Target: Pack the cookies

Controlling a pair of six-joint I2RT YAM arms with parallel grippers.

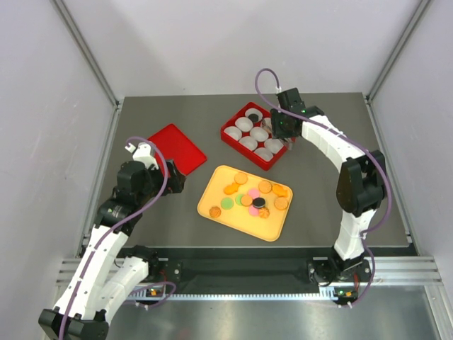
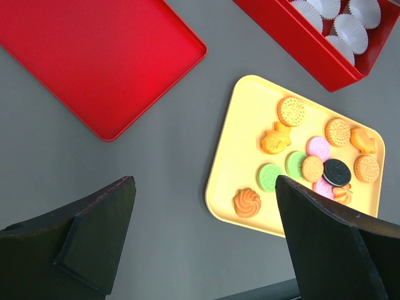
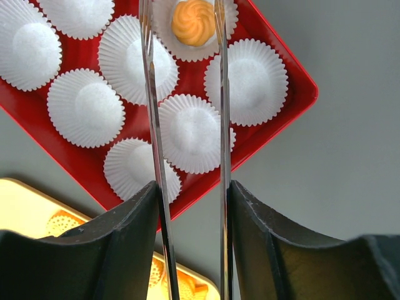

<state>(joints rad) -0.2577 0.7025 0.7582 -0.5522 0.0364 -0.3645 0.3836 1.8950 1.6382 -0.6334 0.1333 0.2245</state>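
Left arm (image 1: pixel 106 248), lower left of the top view, nearest the viewer: folded back over the left part of the grey table (image 1: pixel 318 205). Left gripper (image 2: pixel 205 187) spread wide, nothing between the fingers, hanging over bare table just left of the tray.

Right arm (image 1: pixel 354 184) arches up the right side to the box. Right gripper (image 3: pixel 183 19): long thin blades parted, standing either side of one cup. I see a gap on the left blade's side, so it reads as released, gripping nothing.

Red lid (image 1: pixel 177 145): flat, left of centre, well apart from the box.

Yellow tray (image 1: pixel 212 205): centre, carrying most of the cookies (image 1: pixel 251 198), which are orange, pink, green and one black, some touching.

Red box (image 1: pixel 230 134): above the tray, filled with white paper cups (image 3: pixel 84 106).

Orange swirl cookie (image 3: pixel 192 22): top of the right wrist view, lying in a cup between the blades.

Black cookie (image 1: pixel 253 115): in a cup at the box's far corner.
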